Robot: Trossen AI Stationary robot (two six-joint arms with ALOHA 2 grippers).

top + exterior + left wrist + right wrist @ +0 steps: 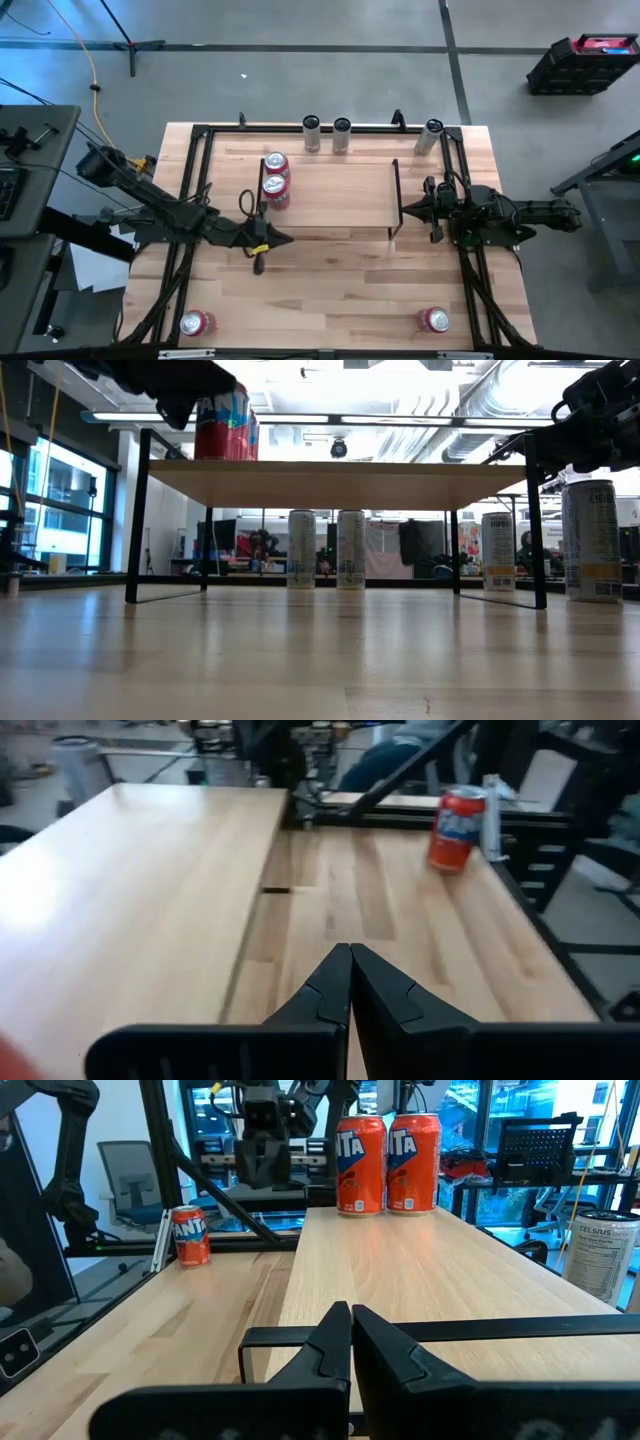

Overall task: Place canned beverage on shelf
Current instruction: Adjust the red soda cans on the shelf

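The shelf (340,195) stands mid-table on its black wire frame. Two red cans (277,165) (276,192) stand upright on its left end, also in the right wrist view (361,1165) (413,1163). Two more red cans stand on the table at the near left (197,322) and near right (434,320). My left gripper (287,238) is shut and holds nothing, just off the shelf's near-left corner, pointing toward the table's right; its wrist view (350,960) looks at the near-right can (457,827). My right gripper (405,210) waits shut at the shelf's right end (350,1320).
Three tall silver cans (311,133) (342,133) (430,135) stand along the table's far edge, behind the shelf. Black rails (190,190) frame the tabletop. Bare wood lies between the shelf and the near edge (330,290).
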